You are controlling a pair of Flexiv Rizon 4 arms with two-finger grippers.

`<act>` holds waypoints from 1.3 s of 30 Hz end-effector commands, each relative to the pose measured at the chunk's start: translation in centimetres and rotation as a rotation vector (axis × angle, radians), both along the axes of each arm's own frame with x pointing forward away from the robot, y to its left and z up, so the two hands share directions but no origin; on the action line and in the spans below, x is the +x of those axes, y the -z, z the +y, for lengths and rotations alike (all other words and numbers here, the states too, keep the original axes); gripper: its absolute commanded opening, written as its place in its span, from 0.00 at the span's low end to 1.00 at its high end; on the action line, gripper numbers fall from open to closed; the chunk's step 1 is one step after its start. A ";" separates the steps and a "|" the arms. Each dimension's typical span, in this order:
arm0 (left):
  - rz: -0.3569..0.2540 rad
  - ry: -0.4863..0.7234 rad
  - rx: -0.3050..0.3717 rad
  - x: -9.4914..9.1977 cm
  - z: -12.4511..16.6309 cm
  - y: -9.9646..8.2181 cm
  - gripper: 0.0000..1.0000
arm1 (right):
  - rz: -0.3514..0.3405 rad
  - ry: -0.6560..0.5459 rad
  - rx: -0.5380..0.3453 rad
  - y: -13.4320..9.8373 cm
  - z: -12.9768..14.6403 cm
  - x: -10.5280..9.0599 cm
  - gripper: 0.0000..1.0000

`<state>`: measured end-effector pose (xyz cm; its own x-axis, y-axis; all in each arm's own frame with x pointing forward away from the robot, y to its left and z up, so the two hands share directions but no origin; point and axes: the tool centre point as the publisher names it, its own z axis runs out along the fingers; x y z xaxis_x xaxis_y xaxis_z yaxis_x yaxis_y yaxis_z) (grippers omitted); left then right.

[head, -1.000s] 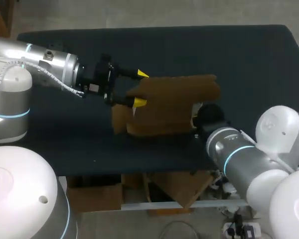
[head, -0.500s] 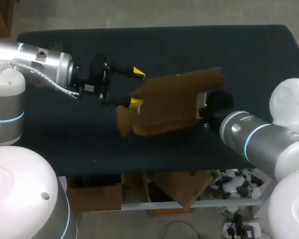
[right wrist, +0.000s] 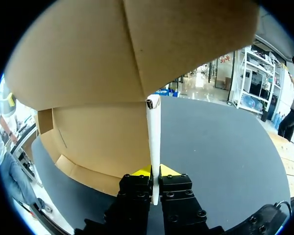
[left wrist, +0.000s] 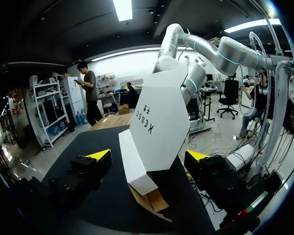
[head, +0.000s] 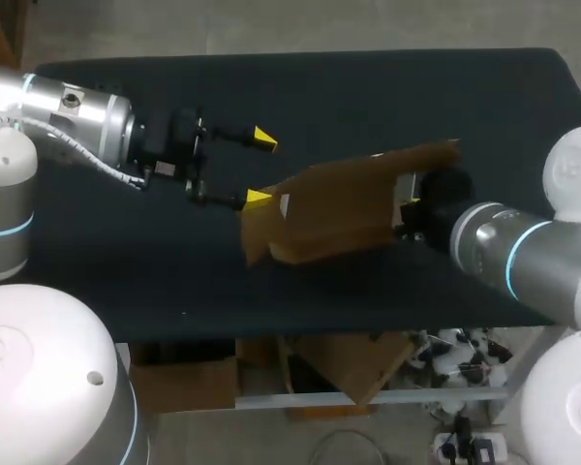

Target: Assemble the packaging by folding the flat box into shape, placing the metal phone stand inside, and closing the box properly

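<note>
box (head: 339,208), brown inside, white outside, partly folded, pinched by right gripper (right wrist: 154,172)

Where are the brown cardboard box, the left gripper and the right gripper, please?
brown cardboard box (head: 339,205): head view, middle of its broad panel.
left gripper (head: 261,169): head view, midway between its yellow tips.
right gripper (right wrist: 155,172): right wrist view, midway between its tips.

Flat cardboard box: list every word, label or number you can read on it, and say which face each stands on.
White outer face of the flat cardboard box, left wrist view: one short line of dark print, turned upside down, not surely readable, so not quoted.
Brown face, head view: a small white label, too small to read.
Brown inner face, right wrist view: no print visible.
</note>
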<state>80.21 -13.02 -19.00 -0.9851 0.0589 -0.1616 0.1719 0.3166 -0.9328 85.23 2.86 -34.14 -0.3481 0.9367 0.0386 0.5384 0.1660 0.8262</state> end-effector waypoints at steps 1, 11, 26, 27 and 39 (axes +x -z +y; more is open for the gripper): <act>-0.004 0.005 0.007 -0.4 0.6 -0.2 1.00 | 0.015 -0.034 0.030 0.4 -0.8 0.5 0.00; 0.005 -0.022 0.052 -1.0 2.7 0.0 1.00 | 0.036 -0.107 0.061 0.3 -2.2 0.9 0.00; 0.026 -0.074 0.118 -0.7 5.9 -0.6 1.00 | 0.004 -0.297 0.169 -0.5 -4.3 1.4 0.00; 0.029 -0.079 0.119 -0.7 6.2 -0.7 1.00 | -0.003 -0.302 0.168 -0.6 -4.4 1.4 0.00; 0.051 -0.108 0.138 -0.5 7.9 -1.2 1.00 | -0.028 -0.435 0.244 -2.0 -5.0 1.9 0.00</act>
<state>80.06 -5.67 -18.11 -0.9936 -0.0291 -0.1091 0.0841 0.4536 -0.8872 87.19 -1.43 -32.84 -0.5267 0.8448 0.0949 0.4359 0.1725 0.8833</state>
